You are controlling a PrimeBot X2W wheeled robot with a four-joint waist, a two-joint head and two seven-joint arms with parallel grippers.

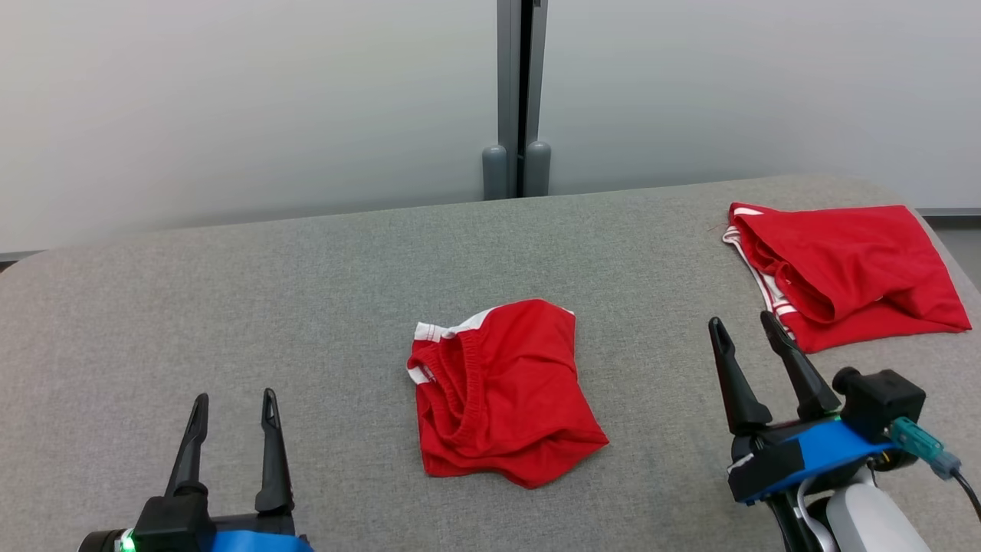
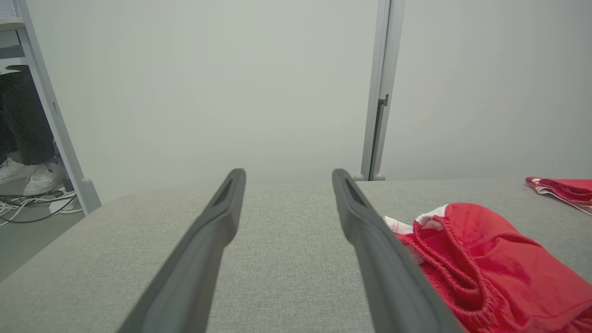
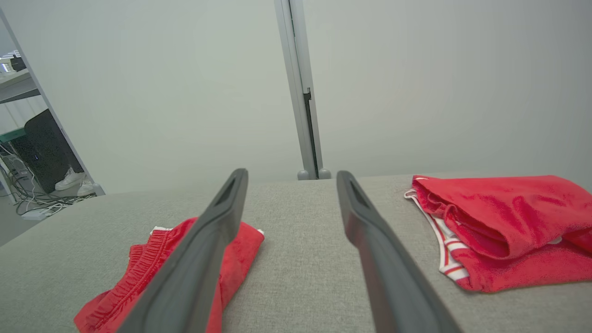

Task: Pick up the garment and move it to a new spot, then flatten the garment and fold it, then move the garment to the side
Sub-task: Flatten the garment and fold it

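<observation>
Grey woven cloth covers the table (image 1: 230,291) in front of me. The red shorts (image 1: 498,391) lie near its middle, crumpled into a loose heap. Their elastic waistband and a strip of white trim are turned toward my left and the far edge. They rest on the cloth, and neither gripper touches them.

Left gripper (image 1: 234,395): positioned at the lower left of the head view, fingers pointing away from me. The two fingers stand wide apart and hold nothing. It is to the left of the shorts and apart from them. In the left wrist view the shorts lie just to the right of the right-hand finger.

Right gripper (image 1: 743,319): positioned at the lower right of the head view, tilted slightly to the left. Its fingers also stand wide apart and are empty. It sits between the shorts and a second red garment (image 1: 851,268), which lies near the table's far right corner. The right wrist view shows bare grey cloth between the right-hand finger and that garment, so the two are apart.

The second red garment lies flatter and is folded over on itself, with white stripes along its left edge.

Behind the table, pale wall panels meet at a grey post (image 1: 521,100). In the left wrist view, white shoes (image 2: 27,175) and cables (image 2: 27,208) are on the floor past the table's left end.
</observation>
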